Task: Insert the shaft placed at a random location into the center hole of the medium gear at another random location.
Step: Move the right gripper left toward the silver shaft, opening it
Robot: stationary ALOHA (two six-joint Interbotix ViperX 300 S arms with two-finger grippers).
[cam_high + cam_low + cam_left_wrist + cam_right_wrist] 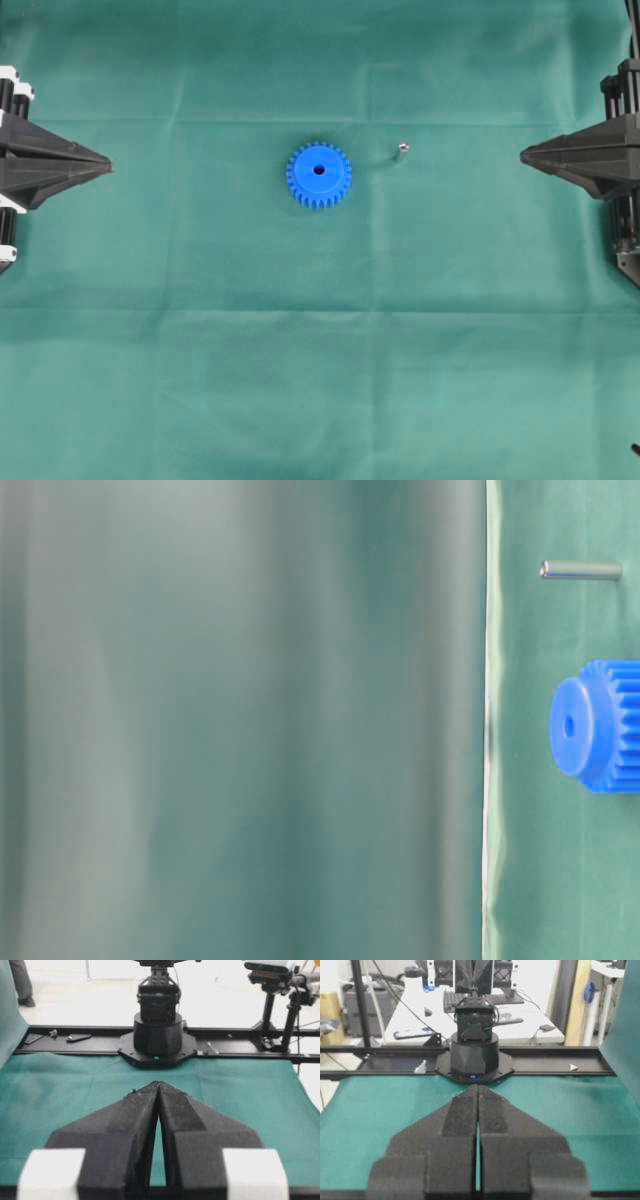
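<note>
Nothing is done yet: the shaft (402,148) stands alone just right of the medium gear (319,174) mid-worktop, center hole (319,169) empty, while the left claw (100,163) and right claw (528,155) sit pressed together at opposite worktop edges, holding nothing.

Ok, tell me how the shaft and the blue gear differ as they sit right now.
The shaft is a thin, shiny silver pin; the medium gear is a wide, bright blue toothed wheel, far larger.
The table-level view shows the shaft standing upright on its end, while the gear lies flat, its center hole facing up.
Both rest on the green cloth, apart from each other and untouched by either gripper.
</note>
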